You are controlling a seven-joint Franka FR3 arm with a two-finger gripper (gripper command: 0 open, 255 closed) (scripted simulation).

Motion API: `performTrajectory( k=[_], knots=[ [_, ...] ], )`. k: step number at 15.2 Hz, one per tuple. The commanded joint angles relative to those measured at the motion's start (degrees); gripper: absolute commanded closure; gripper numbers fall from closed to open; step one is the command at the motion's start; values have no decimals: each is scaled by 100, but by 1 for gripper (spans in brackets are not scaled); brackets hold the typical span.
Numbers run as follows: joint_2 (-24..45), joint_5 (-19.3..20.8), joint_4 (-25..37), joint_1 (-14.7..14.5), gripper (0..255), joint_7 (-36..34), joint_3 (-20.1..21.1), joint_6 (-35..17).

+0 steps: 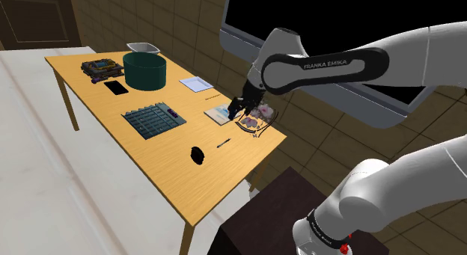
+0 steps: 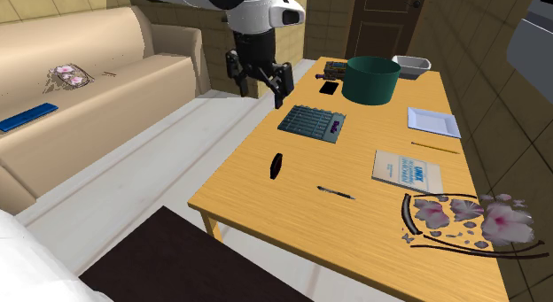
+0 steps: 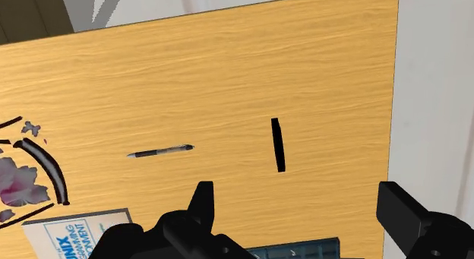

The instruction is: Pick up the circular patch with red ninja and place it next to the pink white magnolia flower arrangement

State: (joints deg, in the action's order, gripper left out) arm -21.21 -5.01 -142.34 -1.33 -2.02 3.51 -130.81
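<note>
The job is not started yet: the little dark patch [image 1: 197, 154] sits on the table [image 1: 153, 160] near a pen [image 1: 223, 143], well apart from the pink and white flowers [image 1: 254, 120] at the table's corner. The black gripper [image 2: 260, 83] hangs above the table with its fingers wide apart, holding nothing. The grabbing and the carrying are both left to do.

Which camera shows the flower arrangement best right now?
Second exterior view: the flower arrangement lies whole and unblocked near the table's corner. In the shoulder view the jaws overlap it; the wrist view catches part of it.
</note>
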Motion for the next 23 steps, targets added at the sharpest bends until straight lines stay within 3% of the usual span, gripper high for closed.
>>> performTrajectory(
  k=[1, 13, 23],
  knots=[
    [372, -4, -37, -22, 0, 41, 26, -396],
    [3038, 159, 680, -105, 0, 209, 114, -2206],
    [5163, 424, 1937, -259, 0, 237, 52, -2963]
  ],
)
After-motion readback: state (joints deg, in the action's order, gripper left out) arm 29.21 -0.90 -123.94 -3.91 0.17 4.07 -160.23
